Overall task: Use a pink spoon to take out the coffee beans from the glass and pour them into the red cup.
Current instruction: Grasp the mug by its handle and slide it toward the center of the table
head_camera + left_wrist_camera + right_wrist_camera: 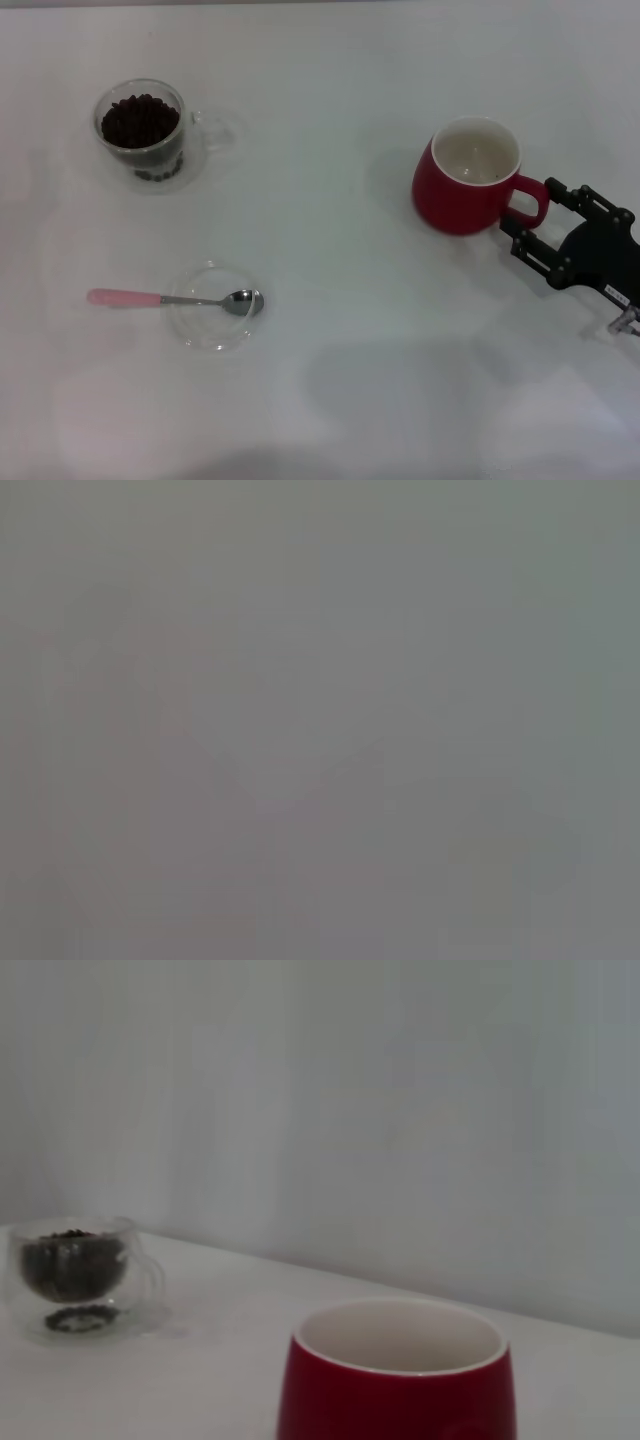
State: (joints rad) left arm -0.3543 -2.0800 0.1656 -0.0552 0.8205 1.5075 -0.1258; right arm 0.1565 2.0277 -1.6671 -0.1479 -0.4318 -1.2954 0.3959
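Nearest to the camera, the pink spoon [170,299] lies on the white table [350,330], its metal bowl resting in a flat clear glass dish [212,318]. Farther back on the left stands the glass [145,130] full of coffee beans [140,120]. On the right, the red cup [470,180] stands upright. Its handle lies between the wide open fingers of the right gripper [530,215]. No left gripper is visible.

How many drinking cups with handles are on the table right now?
2. The glass full of coffee beans stands far left on the table; the red cup stands to the right, its handle between the open fingers of the right gripper. None appear hidden.
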